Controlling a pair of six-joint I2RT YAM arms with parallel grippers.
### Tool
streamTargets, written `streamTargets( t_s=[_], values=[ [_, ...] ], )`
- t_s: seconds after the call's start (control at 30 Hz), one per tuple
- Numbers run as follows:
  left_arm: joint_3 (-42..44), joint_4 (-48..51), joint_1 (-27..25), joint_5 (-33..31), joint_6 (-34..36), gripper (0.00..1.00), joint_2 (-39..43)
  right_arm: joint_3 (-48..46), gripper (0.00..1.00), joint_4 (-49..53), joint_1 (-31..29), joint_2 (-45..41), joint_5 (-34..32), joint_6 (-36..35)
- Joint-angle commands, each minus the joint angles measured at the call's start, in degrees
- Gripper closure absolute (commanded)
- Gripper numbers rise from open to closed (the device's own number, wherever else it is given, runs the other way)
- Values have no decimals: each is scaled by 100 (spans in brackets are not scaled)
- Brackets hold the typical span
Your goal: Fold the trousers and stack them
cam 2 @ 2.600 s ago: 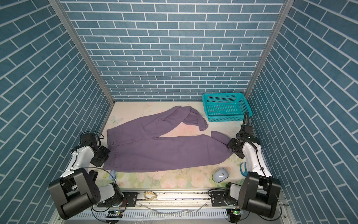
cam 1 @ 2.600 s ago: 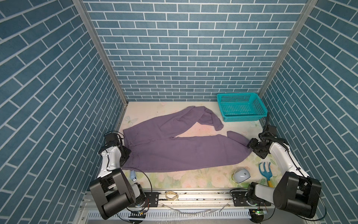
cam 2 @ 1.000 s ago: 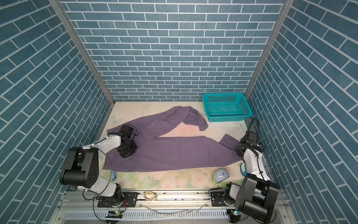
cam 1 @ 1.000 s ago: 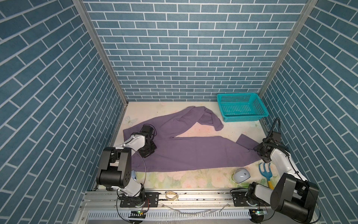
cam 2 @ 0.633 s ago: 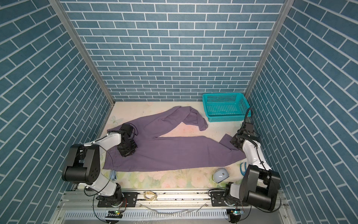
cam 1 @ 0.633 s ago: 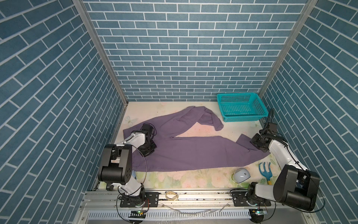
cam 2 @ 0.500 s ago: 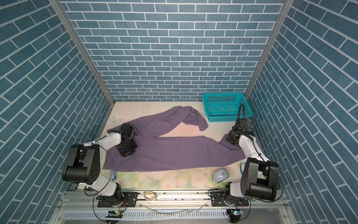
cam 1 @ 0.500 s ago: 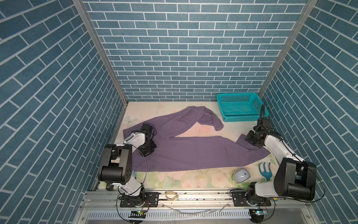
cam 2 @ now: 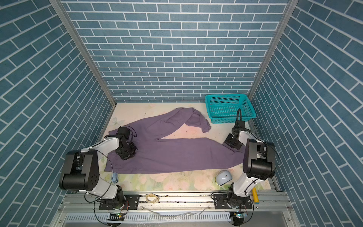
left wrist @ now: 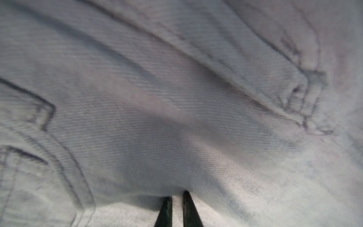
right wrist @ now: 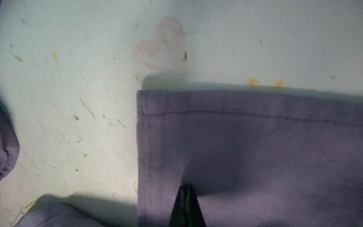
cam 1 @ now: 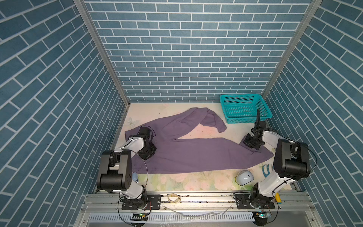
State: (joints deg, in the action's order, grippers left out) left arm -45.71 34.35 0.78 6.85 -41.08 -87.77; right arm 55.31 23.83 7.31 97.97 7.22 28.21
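Observation:
The dusty-purple trousers [cam 1: 196, 155] [cam 2: 176, 155] lie spread on the floral table, waist to the left. One leg runs right; the other angles back toward the basket with its end folded over. My left gripper [cam 1: 149, 151] [cam 2: 127, 151] is down on the waist area. In the left wrist view its fingers stand nearly together with a strip of cloth [left wrist: 176, 98] between them at the tips [left wrist: 176, 194]. My right gripper [cam 1: 249, 144] [cam 2: 232, 144] sits at the far corner of the near leg's hem. It [right wrist: 186, 186] is shut, tips on the cloth [right wrist: 255, 147] just inside the stitched hem.
A teal perforated basket [cam 1: 247, 120] [cam 2: 229, 120] stands at the back right, just behind the right arm. A white domed object [cam 1: 244, 176] and a teal hand rake [cam 1: 266, 171] lie at the front right, near the leg's end. Brick walls close in on both sides.
Over the last second my right gripper shut, then moved from the near part of the hem to its far corner. The left gripper stayed on the waist area.

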Motion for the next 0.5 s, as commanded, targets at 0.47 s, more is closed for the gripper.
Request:
streamTargets(
  t_s=[0.47],
  values=[
    [45,728,375,-531,510,86,188,1360,98,82,973,1558,764,327]
  ],
)
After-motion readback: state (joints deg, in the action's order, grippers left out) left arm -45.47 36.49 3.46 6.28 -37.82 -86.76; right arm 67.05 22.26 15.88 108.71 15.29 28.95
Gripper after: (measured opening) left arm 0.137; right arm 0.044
